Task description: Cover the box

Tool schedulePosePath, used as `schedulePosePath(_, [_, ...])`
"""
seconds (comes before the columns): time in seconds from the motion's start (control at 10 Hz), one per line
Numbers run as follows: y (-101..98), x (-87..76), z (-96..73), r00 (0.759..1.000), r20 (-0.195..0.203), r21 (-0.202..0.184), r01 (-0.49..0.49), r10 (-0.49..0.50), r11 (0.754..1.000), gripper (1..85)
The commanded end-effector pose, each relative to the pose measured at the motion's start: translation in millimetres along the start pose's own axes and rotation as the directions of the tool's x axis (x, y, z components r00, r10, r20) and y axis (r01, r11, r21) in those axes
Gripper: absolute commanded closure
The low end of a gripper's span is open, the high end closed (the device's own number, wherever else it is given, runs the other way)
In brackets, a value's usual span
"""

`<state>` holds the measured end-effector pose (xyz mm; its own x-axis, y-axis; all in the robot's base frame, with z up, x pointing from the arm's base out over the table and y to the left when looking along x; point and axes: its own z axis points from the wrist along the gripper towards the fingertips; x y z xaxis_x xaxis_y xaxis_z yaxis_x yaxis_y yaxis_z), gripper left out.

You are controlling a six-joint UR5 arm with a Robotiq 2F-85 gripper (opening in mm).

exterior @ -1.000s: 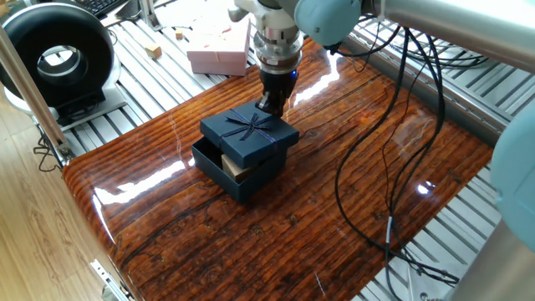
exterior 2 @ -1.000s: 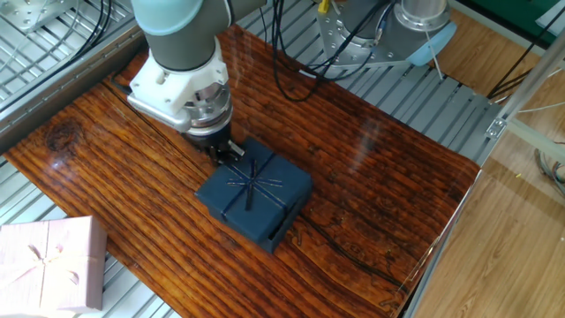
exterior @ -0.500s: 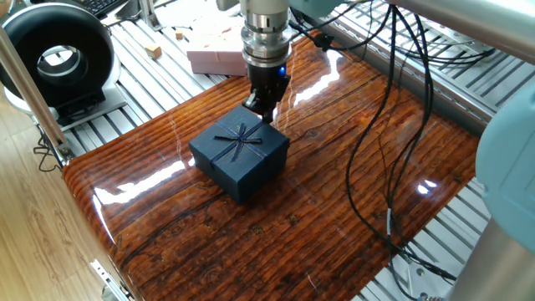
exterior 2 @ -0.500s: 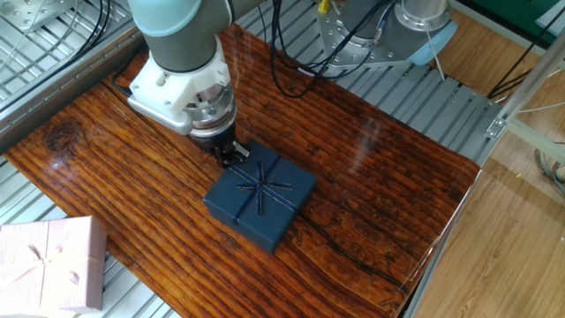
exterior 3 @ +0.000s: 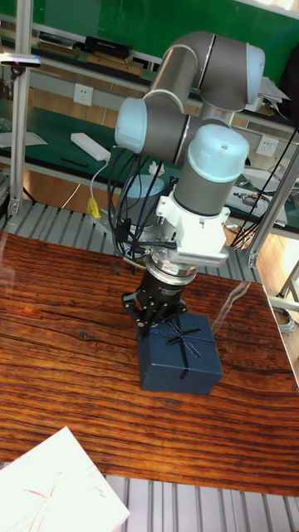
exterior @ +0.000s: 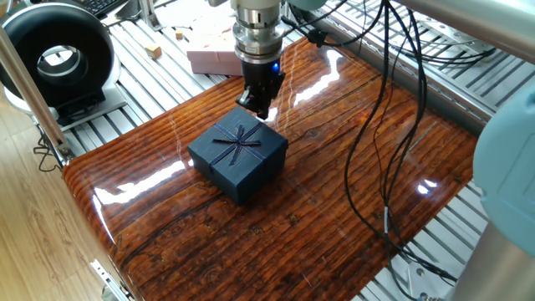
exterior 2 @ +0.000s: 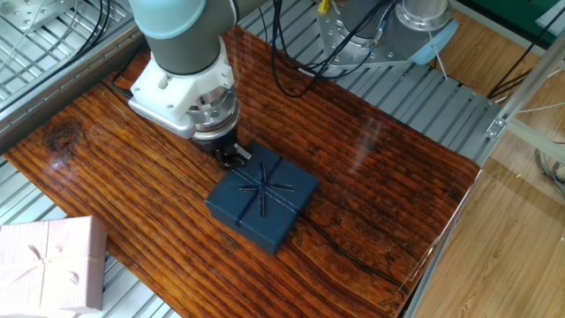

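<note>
The navy lid with its bow (exterior: 239,142) sits level on the dark navy box (exterior: 244,181), whose sides show under it near the middle of the wooden table (exterior: 334,209). My gripper (exterior: 256,105) hovers just above the lid's far corner, fingers slightly apart and holding nothing. From the other side the gripper (exterior 2: 231,155) stands at the lid's (exterior 2: 264,189) back edge, with the box's side (exterior 2: 267,235) below. In the tall view the gripper (exterior 3: 154,321) is at the top left corner of the lid (exterior 3: 184,337).
A pale pink box (exterior: 219,55) lies on the metal rack behind the table, also seen as the pink box (exterior 2: 48,265) off the table's corner. A black ring-shaped device (exterior: 57,58) stands at the far left. Black cables (exterior: 384,167) hang over the table's right half.
The lid, earlier askew with the box's inside showing, now rests square on the box. My gripper has risen slightly off the lid's corner.
</note>
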<state>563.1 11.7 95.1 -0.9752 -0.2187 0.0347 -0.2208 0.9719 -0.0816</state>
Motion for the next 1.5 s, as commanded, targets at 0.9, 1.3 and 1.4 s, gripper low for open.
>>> schedulePosePath(0.9, [11.1,33.8,-20.6,0.999,-0.044,-0.113,-0.036,0.031,0.993,84.7])
schedulePosePath(1.3, [25.0,42.8,-10.7,0.998,-0.036,-0.130,-0.064,0.060,0.989,84.7])
schedulePosePath(1.4, [35.0,45.6,-12.1,0.996,-0.050,-0.164,-0.078,0.071,0.983,84.7])
